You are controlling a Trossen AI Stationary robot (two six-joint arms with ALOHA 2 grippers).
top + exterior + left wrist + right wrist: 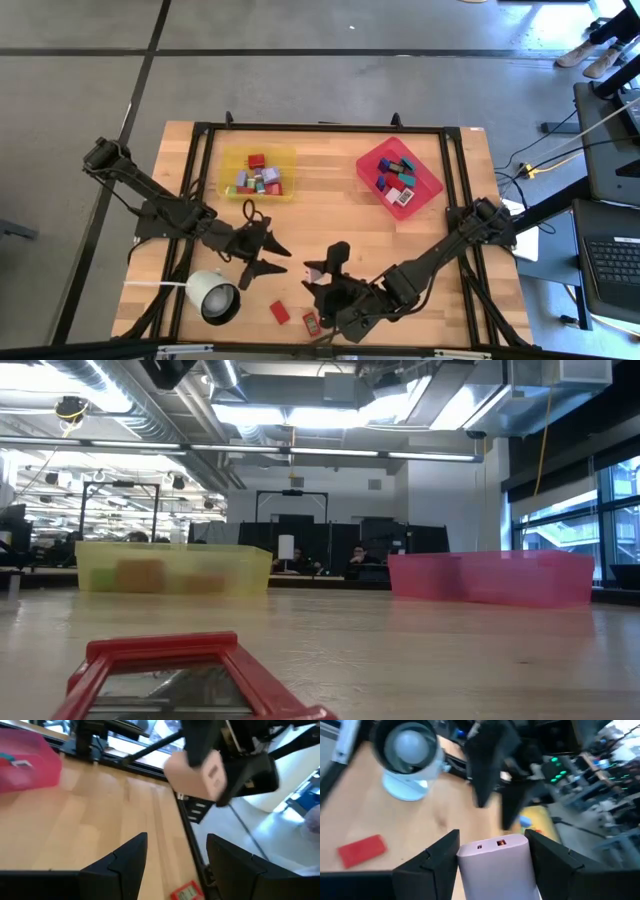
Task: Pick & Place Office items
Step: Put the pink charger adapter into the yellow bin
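Gripping lilac block (495, 857) lengthwise, right hand (492, 851).

no text, label, brand or number can be read in any view. a red item with a white label (311, 321) lies near the table's front edge, and a lilac block (498, 855) carries small markings; both are too blurred to read.
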